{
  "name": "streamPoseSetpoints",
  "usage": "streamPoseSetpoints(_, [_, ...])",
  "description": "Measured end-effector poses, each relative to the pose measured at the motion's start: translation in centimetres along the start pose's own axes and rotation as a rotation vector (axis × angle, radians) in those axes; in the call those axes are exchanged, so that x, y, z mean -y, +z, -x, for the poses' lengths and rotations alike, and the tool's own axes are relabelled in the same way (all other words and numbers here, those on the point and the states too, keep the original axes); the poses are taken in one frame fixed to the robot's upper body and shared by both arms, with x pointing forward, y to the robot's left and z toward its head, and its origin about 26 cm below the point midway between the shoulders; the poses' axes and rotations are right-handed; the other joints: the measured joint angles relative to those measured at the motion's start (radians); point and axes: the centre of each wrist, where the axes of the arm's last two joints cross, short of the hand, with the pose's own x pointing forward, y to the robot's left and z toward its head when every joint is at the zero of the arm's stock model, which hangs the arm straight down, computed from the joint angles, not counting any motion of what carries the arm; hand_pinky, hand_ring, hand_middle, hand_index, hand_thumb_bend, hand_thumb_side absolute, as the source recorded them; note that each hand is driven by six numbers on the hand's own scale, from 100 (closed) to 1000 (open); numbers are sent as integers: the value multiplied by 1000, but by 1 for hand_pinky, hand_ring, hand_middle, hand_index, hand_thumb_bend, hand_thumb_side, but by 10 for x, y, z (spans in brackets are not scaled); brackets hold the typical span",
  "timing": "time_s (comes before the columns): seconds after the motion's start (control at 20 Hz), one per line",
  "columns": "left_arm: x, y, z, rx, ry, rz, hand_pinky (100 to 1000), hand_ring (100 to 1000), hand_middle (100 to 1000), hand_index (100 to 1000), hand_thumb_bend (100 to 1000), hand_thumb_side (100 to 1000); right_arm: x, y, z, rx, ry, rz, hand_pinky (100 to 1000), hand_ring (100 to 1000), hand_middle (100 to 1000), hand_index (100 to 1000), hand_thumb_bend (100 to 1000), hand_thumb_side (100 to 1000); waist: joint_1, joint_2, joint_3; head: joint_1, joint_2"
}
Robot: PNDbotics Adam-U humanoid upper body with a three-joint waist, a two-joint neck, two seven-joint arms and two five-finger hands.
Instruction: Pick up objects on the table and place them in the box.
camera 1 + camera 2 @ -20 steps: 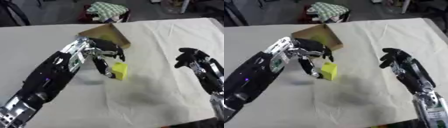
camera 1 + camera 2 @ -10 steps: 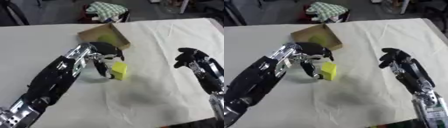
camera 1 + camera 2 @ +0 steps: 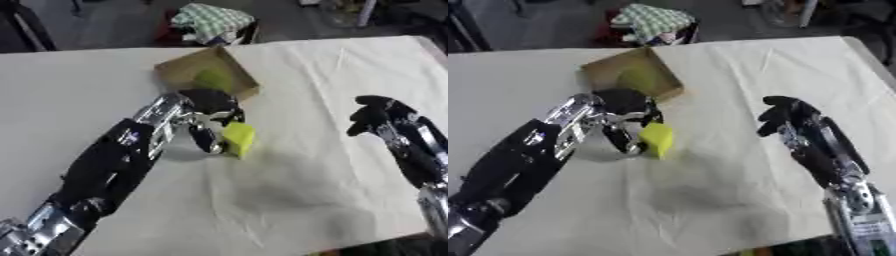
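A yellow block (image 3: 237,139) lies on the white cloth in the middle of the table. My left hand (image 3: 207,112) is at its left side, fingers curled down beside and over it; the thumb side touches the block, but I cannot see a full grip. Behind them stands an open cardboard box (image 3: 176,70) with a green round thing (image 3: 213,79) inside. My right hand (image 3: 376,116) hovers at the right, fingers curled, holding nothing.
The white cloth (image 3: 306,190) covers the table, with wrinkles near the front. A checked cloth bundle (image 3: 208,20) lies on a dark stand beyond the far edge. The table's right corner shows at the upper right.
The whole picture has not shifted, so the camera held still. My left hand stays at the yellow block, which has turned slightly. The right hand holds its place.
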Motion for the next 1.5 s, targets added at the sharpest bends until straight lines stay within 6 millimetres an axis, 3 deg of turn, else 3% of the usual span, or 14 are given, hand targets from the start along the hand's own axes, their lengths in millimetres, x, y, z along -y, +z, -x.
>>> streamPoseSetpoints(0.25, [-26,18,23,-146,50,-160,628,524,416,548,100,191,0,0,0,0,0,0,588,548,575,796,100,627,2,0,0,-3,0])
streamPoseSetpoints(0.4, [-30,26,40,-294,103,-242,627,524,421,555,100,188,0,0,0,-1,-1,-2,588,548,575,796,100,628,2,0,0,-3,0])
streamPoseSetpoints(0.7, [-12,31,72,-642,209,-371,629,560,506,650,100,234,-4,-1,0,2,-7,-31,588,548,575,796,100,631,-3,6,-18,-2,0])
streamPoseSetpoints(1.0, [14,28,80,-831,283,-444,659,612,625,790,100,283,-6,-3,-1,8,-15,-49,588,548,575,796,100,631,-4,11,-30,6,0])
streamPoseSetpoints(1.1, [20,27,81,-856,299,-450,707,694,784,919,111,433,-6,-4,-1,9,-16,-50,588,548,575,796,100,631,-4,11,-31,7,0])
streamPoseSetpoints(1.15, [23,26,81,-861,303,-448,722,728,835,951,220,532,-6,-4,-1,10,-15,-50,588,548,575,796,100,631,-4,11,-32,7,0])
streamPoseSetpoints(1.2, [25,26,81,-862,306,-444,733,767,888,979,385,639,-6,-4,-1,11,-15,-51,588,548,575,797,100,630,-4,11,-33,7,0])
streamPoseSetpoints(1.3, [28,25,81,-862,306,-438,745,803,925,994,586,731,-6,-4,-1,11,-15,-51,588,548,575,797,100,631,-3,12,-34,7,0])
streamPoseSetpoints(1.5, [28,26,81,-858,293,-476,770,845,957,1000,717,811,-6,-4,-1,11,-15,-51,588,548,575,797,100,631,-3,12,-34,7,0])
